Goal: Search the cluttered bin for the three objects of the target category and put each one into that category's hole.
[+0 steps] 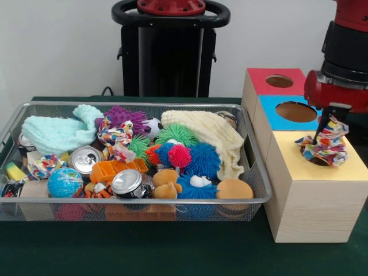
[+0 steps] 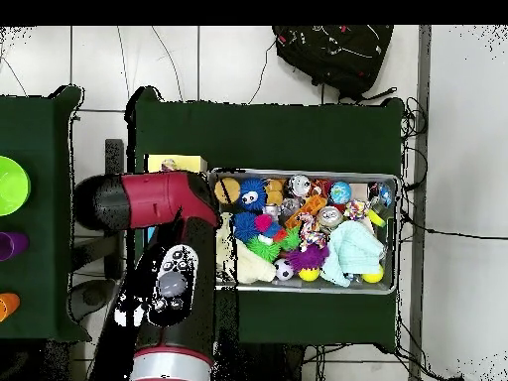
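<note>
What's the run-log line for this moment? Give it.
arm: over yellow box | gripper: at rope toy, on hole | basket: two rope toys visible

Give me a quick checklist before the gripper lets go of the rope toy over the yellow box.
1. Rope toy over the yellow-topped cube's hole: ok, it sits right on the cutout, mostly covering it.
2. Gripper state: cannot tell, the toy hides the tips.
3. Toy already through the hole: not ok, most of it sits above the yellow top.
4. Correct box: ok, the blue-topped cube and red-topped cube lie behind it, cutouts empty.
5. More rope toys left in the wire-mesh basket: ok, one near the purple plush, another at the basket's left end.
</note>
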